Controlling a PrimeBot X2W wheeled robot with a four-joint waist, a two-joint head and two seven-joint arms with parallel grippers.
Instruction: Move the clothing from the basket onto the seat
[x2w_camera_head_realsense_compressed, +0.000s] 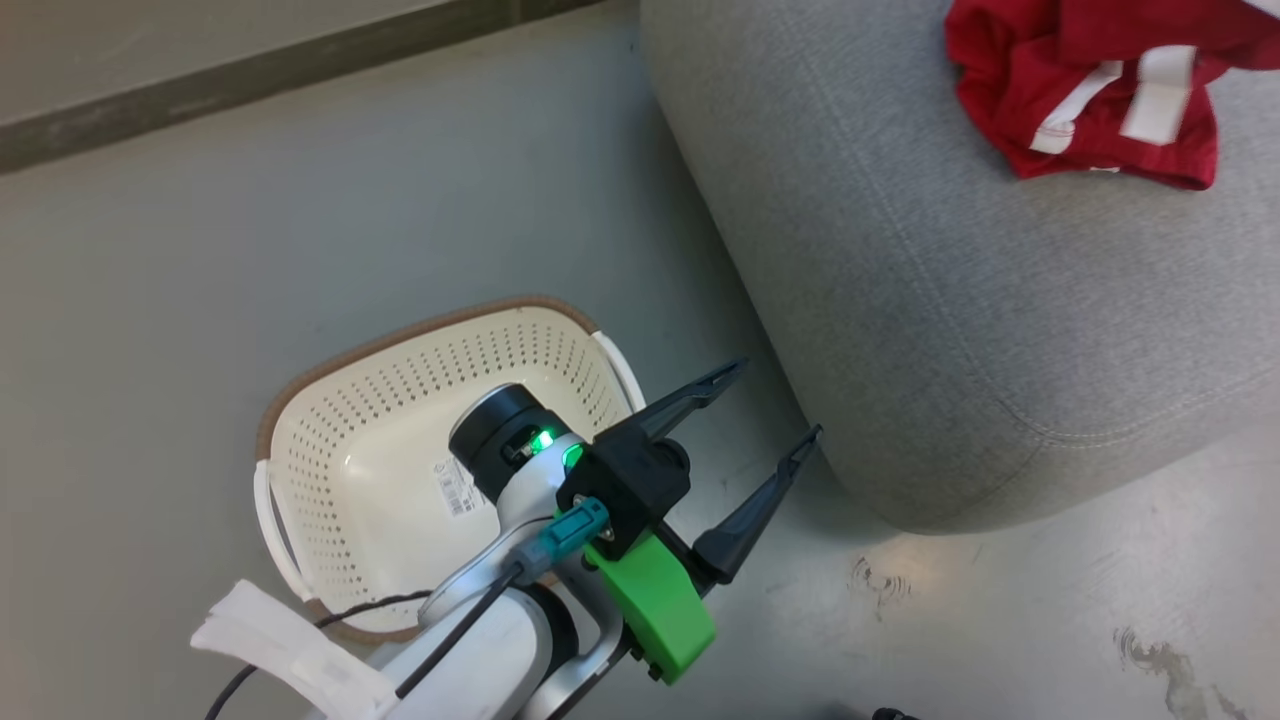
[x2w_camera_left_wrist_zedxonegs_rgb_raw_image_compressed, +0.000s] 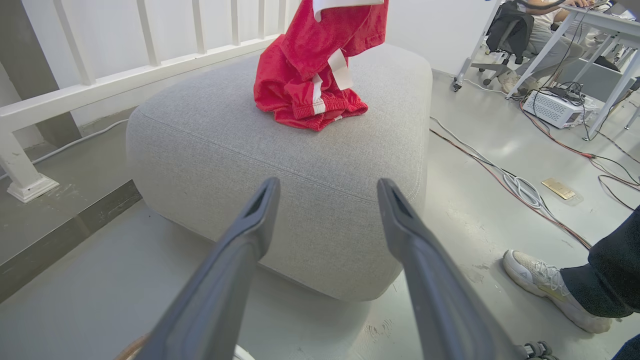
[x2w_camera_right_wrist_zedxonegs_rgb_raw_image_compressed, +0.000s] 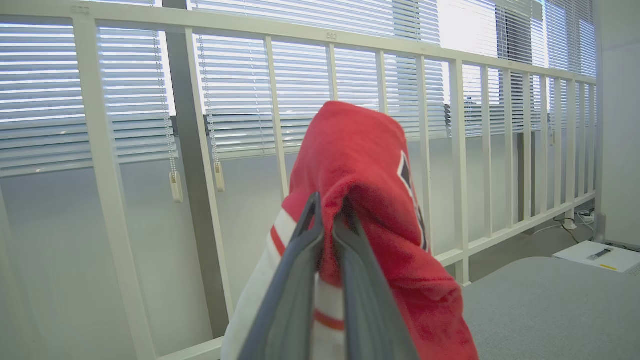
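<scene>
Basket (x2w_camera_head_realsense_compressed: 400, 400), cream and perforated with a brown rim, sits on the grey floor (x2w_camera_head_realsense_compressed: 200, 250) nearest the robot, a printed label (x2w_camera_head_realsense_compressed: 458, 487) showing on its pale bottom. The left arm reaches across the basket's right side, and the left hand (x2w_camera_head_realsense_compressed: 778, 400) has its two dark fingers spread wide with nothing between them, pointing at the lower side wall of the seat (x2w_camera_head_realsense_compressed: 950, 300). That grey upholstered seat stands just beside the basket on the same floor. On the seat's top lies the clothing (x2w_camera_head_realsense_compressed: 1090, 90), red with white bands; the left wrist view shows its lower part bunched on the cushion while its upper part rises out of the picture. The right hand (x2w_camera_right_wrist_zedxonegs_rgb_raw_image_compressed: 330, 210) is pressed together on a fold of that red cloth, held above the seat. Beyond it runs a white railing (x2w_camera_right_wrist_zedxonegs_rgb_raw_image_compressed: 280, 100). Off to the seat's side, cables (x2w_camera_left_wrist_zedxonegs_rgb_raw_image_compressed: 520, 185) trail over the floor beside a person's pale shoe (x2w_camera_left_wrist_zedxonegs_rgb_raw_image_compressed: 545, 285).
</scene>
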